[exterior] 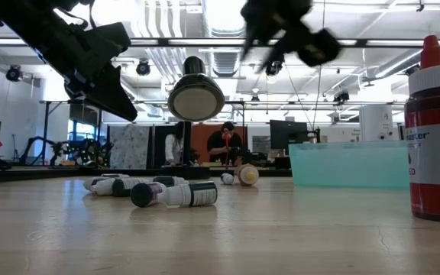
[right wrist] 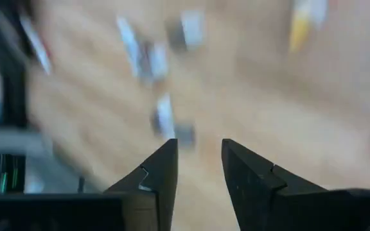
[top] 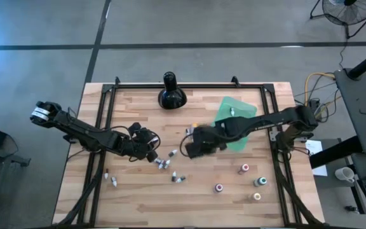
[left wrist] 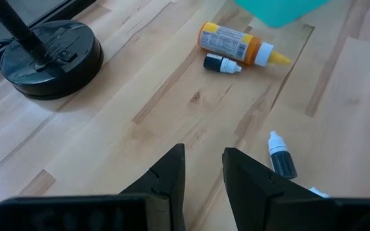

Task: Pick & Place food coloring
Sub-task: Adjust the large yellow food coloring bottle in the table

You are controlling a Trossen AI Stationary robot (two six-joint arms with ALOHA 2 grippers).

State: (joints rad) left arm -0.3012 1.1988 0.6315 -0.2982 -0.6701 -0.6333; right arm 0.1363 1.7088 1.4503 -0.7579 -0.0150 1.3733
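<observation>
The wooden table (top: 138, 197) holds a black bulbous object (top: 171, 97) at its far edge. Both grippers, left (left wrist: 203, 168) and right (right wrist: 198, 163), hover nearer than it, slightly parted, empty. Small food coloring bottles (top: 164, 163), white-capped, lie scattered beneath them.

A: Any writing you can make out?
B: Only fragments. The red dropper bottle (exterior: 435, 130) in the low view has a white label with print, cut off at the edge, unreadable.
A: And the orange bottle (left wrist: 238, 44)?
B: Fine print, too small.
</observation>
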